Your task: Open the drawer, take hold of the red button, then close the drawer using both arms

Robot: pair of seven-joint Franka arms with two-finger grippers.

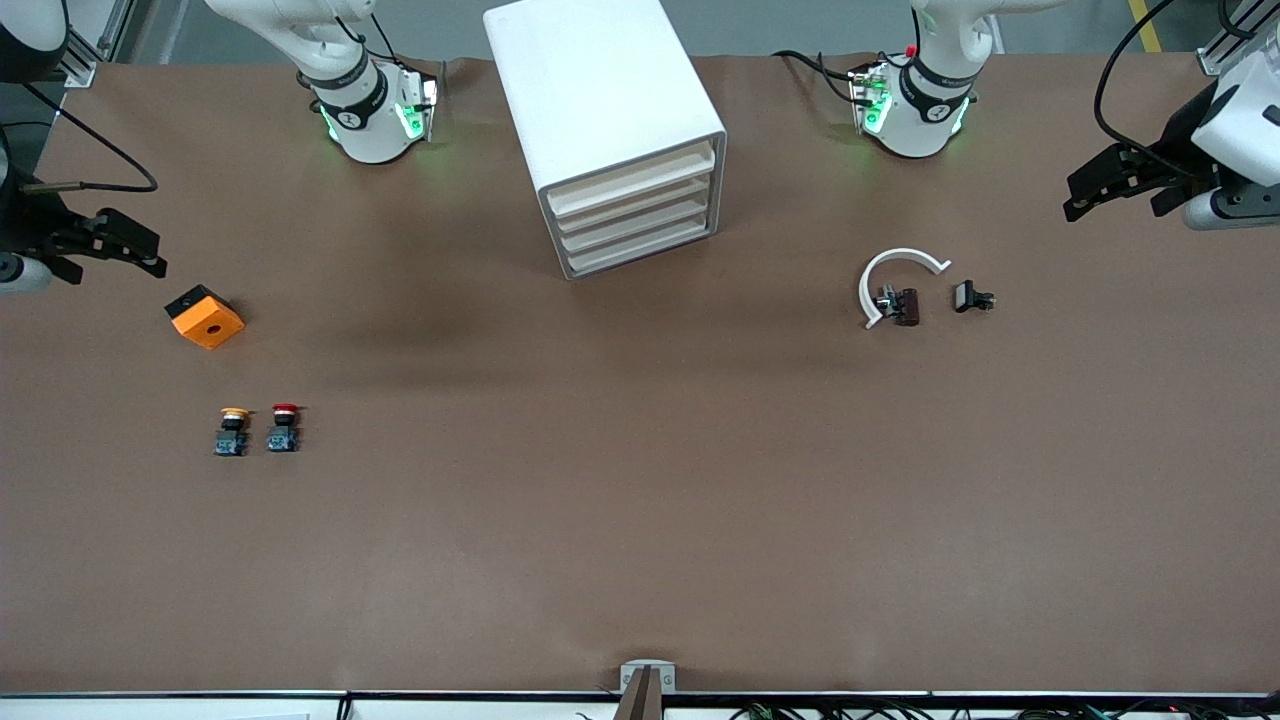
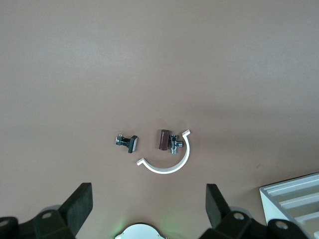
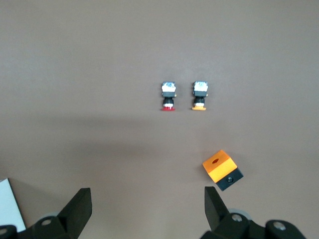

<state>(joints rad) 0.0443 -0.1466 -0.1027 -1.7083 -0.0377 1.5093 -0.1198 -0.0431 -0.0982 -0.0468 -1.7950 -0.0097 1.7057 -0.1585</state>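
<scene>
Across the brown table (image 1: pixel 640 520) nothing has been started: all four drawers of the white cabinet (image 1: pixel 610 110) sit flush, including the drawer (image 1: pixel 636 209), second from top. Both arms wait high at the table's two ends. Left gripper (image 1: pixel 1120 187) hangs over the left arm's end of the table, jaws spread, empty. Right gripper (image 1: pixel 115 245) hangs over the right arm's end, close to the orange cube (image 1: pixel 205 316), also spread and empty.

The button (image 1: pixel 284 428), red cap, stands on the table nearer the front camera than the cube, just beside the yellow-capped button (image 1: pixel 233 431), apart from it.

Toward the left arm's end lie a white curved clip (image 1: pixel 890 280), a dark cylinder part (image 1: pixel 903 306) touching it, and a small black part (image 1: pixel 970 297) just beside.

Step in hand, judged: opening the drawer, not begun. Next move likely needs one gripper brought to that drawer's front edge, picking the right one among four alike.

Views: only the front view shows all four drawer fronts and both arms; the left wrist view catches just a cabinet corner. The right wrist view shows both button base blocks more plainly, red button (image 3: pixel 169 96) beside yellow (image 3: pixel 200 96), plus a black side face on the cube.
</scene>
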